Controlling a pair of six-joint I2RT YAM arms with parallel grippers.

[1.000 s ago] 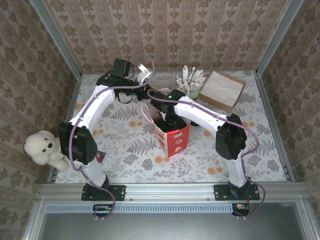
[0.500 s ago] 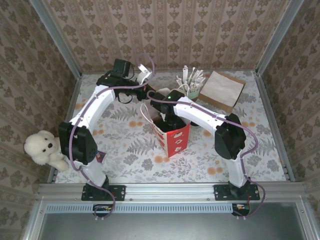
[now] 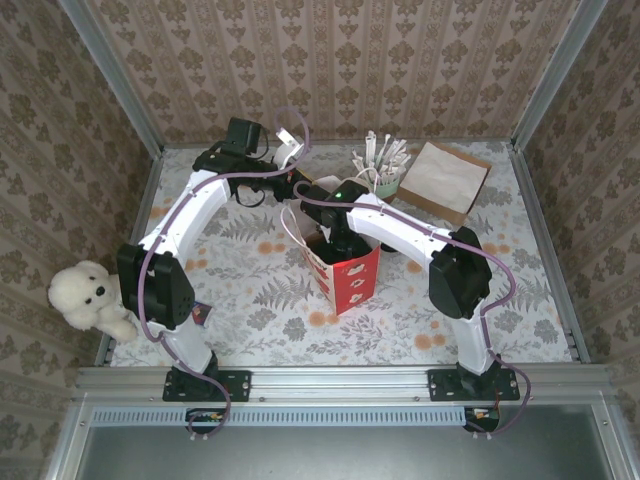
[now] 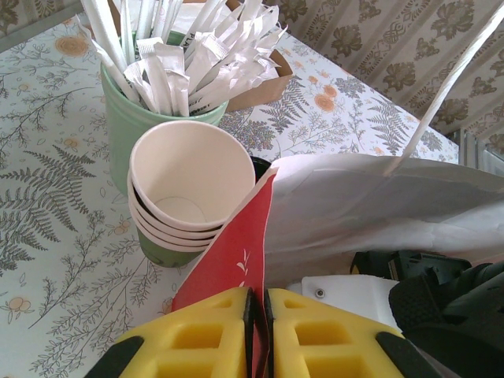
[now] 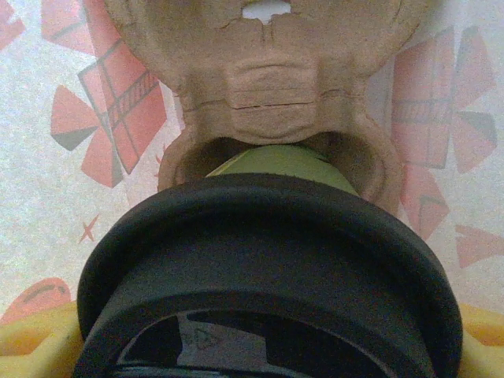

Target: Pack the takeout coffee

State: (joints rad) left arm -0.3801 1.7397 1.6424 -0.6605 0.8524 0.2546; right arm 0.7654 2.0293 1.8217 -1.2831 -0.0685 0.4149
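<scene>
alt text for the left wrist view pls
The left tool, shut, pinches the rim of a red-and-white gift bag. Beside the bag stands a stack of green paper cups with cream insides, and behind it a green cup of white paper-wrapped sticks on a fern-print tablecloth.

Smooth paper bag (image 4: 378,213), plastic-lidded takeout coffee (image 5: 268,260), pulp tray (image 5: 272,87)

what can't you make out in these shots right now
- Right wrist view: whether the right jaws grip the takeout coffee; its black lid covers the contact.
- Top view: the inside of the gift bag; the right arm covers its mouth.
- Left wrist view: part of the cup stack, behind the bag edge that the left jaws pinch.
</scene>
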